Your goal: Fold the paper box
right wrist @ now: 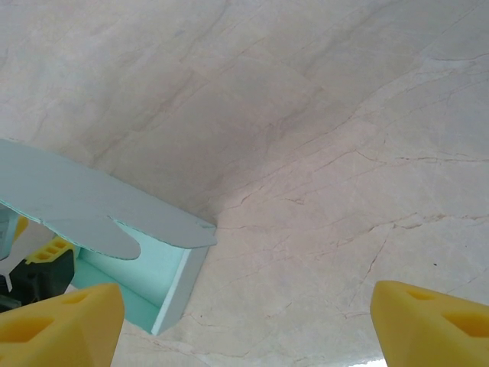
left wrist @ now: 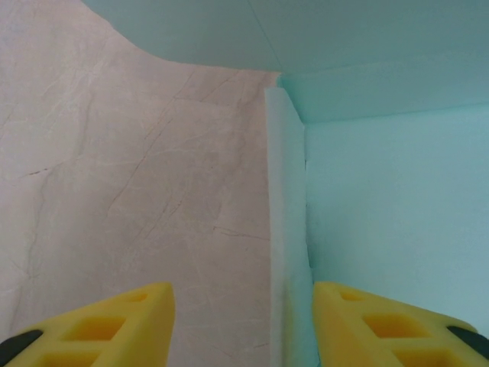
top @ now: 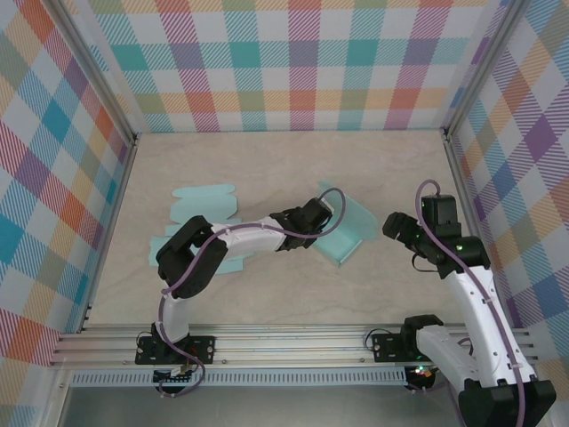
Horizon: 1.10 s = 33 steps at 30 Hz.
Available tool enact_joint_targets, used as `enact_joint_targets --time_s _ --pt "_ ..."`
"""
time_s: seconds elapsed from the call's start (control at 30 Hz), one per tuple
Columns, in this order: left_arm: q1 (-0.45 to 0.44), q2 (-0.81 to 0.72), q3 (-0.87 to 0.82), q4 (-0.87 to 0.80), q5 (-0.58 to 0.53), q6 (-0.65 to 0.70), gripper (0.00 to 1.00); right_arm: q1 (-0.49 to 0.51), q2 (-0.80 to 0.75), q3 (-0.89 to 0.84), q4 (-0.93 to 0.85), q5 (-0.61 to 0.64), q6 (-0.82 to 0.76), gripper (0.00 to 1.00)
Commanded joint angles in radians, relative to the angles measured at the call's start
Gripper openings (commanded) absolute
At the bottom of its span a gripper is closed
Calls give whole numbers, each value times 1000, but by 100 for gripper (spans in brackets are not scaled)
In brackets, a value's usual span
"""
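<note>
Left wrist: we note left gripper (left wrist: pixel 244 310) open astride pale-teal paper box (left wrist: pixel 382 191) wall, gripping nothing; right gripper (right wrist: pixel 244 317) wide, empty; skewed pinch may crumple wall

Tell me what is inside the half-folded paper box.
In the box: bare floor and one finger of the left gripper, which straddles a side wall. The raised flap hides the rest.
</note>
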Motion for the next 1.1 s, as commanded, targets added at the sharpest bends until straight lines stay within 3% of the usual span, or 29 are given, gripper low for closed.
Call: enact_joint_targets --time_s 0.0,0.1,0.23,0.4,0.5,0.8,0.93,1.07 --pt "8 15 32 -43 -7 20 47 1 -9 7 -21 -17 15 84" --pt "8 33 48 -54 -12 18 43 1 -5 6 -14 -19 17 85" --pt "6 74 88 -111 -37 19 29 1 -6 7 -6 -30 17 85" --pt "-5 140 146 -185 -121 28 27 1 -17 9 -5 -26 14 85" --pt "-15 162 171 -223 -165 28 18 1 -26 8 -8 -19 9 85" --pt "-52 260 280 -375 -360 -49 14 2 -40 -4 1 -24 10 85" --pt "-54 298 296 -444 -383 -130 7 2 -52 -7 0 -24 11 85" --pt "-57 289 279 -455 -364 -170 10 2 -57 -9 1 -30 11 85"
